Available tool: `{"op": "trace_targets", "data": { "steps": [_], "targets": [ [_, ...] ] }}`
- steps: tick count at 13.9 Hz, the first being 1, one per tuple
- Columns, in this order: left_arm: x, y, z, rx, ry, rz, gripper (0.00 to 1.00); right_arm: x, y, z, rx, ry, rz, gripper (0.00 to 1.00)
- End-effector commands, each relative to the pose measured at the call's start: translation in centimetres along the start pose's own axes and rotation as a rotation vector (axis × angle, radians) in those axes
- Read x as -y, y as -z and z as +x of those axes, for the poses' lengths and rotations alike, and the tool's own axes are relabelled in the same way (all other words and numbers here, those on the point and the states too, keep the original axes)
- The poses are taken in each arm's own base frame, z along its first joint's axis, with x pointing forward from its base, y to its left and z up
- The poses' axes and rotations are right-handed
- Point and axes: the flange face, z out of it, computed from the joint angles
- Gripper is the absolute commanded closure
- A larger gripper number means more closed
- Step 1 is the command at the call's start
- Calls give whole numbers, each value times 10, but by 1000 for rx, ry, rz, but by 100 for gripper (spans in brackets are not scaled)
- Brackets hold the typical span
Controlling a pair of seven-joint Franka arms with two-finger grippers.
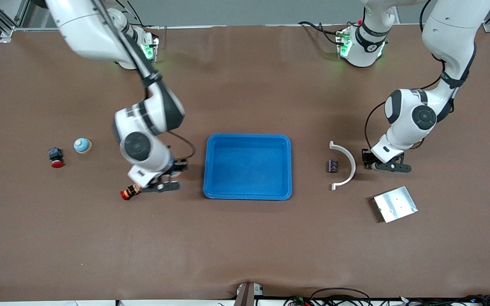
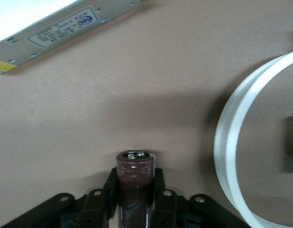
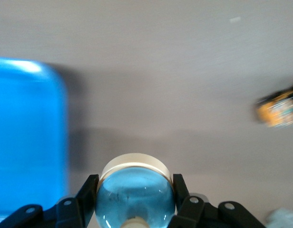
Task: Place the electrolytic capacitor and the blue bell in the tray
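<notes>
The blue tray (image 1: pixel 248 137) lies at the table's middle; its edge also shows in the right wrist view (image 3: pixel 27 133). My right gripper (image 1: pixel 172 173) is just beside the tray, toward the right arm's end. It is shut on a blue bell (image 3: pixel 135 194) with a cream base, held between its fingers (image 3: pixel 87 190). My left gripper (image 1: pixel 381 165) is low over the table toward the left arm's end. It is shut on a dark maroon electrolytic capacitor (image 2: pixel 135 171). In the front view the capacitor is hidden under the hand.
A white curved strip (image 1: pixel 345 165) (image 2: pixel 232 142) and a small dark cylinder (image 1: pixel 333 165) lie between the tray and my left gripper. A silver metal plate (image 1: pixel 395 204) lies nearer the camera. A second blue dome (image 1: pixel 82 145), a red button (image 1: pixel 55 158) and an orange-red part (image 1: pixel 129 192) lie toward the right arm's end.
</notes>
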Motion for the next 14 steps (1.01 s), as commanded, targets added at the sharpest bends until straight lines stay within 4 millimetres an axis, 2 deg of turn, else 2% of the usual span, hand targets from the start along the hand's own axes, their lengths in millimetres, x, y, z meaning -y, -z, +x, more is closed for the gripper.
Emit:
{"op": "trace_targets", "data": {
  "steps": [1, 3, 4, 5, 6, 8, 9, 10, 11, 12, 13, 14],
  "targets": [
    [6, 8, 1, -22, -18, 9, 100, 55, -10, -14, -5, -53, -14, 99],
    [8, 15, 4, -34, 0, 12, 100, 90, -26, -31, 11, -97, 25, 99],
    [17, 20, 5, -31, 28, 15, 100, 109, -33, -38, -7, -122, 49, 98],
    [29, 31, 10, -25, 93, 14, 100, 119, -38, -43, -14, -120, 52, 98],
    [37, 44, 17, -1, 159, 17, 100, 121, -43, -45, -9, -119, 49, 98],
    [39, 80, 37, 76, 236, 25, 100, 140, -56, -59, -1, -101, 38, 96],
    [38, 99, 46, 112, 329, 24, 100, 143, -62, -61, 6, -135, 33, 96],
    [34, 119, 54, 141, 440, 25, 100, 145, -63, -62, 7, -151, 32, 89],
    [22, 132, 62, 165, 523, 23, 100, 145, -65, -63, 8, -143, 28, 72],
    [-4, 145, 70, 166, 582, 12, 100, 142, -69, -62, 12, -147, 24, 49],
    [-19, 154, 76, 151, 671, 7, 100, 141, -75, -61, 17, -154, 21, 0],
    [-33, 161, 82, 139, 769, 4, 100, 144, -78, -62, 15, -149, 20, 0]
  ]
}}
